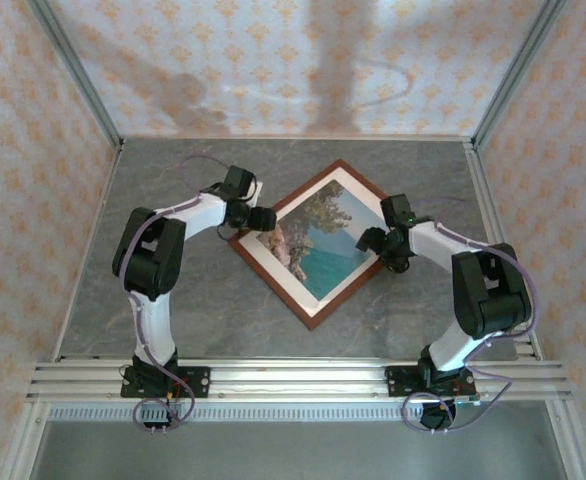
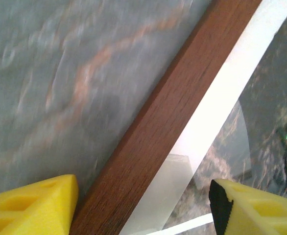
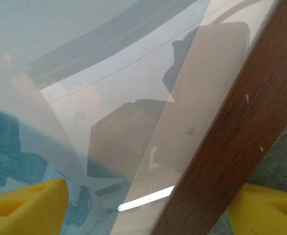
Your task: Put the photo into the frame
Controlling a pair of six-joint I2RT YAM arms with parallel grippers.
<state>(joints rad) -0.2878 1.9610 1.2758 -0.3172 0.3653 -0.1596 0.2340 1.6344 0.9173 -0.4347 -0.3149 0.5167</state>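
— While both sets of jaws gape astride opposite rails, where's the photo?
— Within the frame, flat on the surface. Its long axis runs eight-to-two o'clock, with left jaws at nine, right jaws at three, equally near.

The frame lies cornerwise mid-table, the photo inside it. The left gripper meets its far-left edge, the right gripper its right edge.

One photo, one frame
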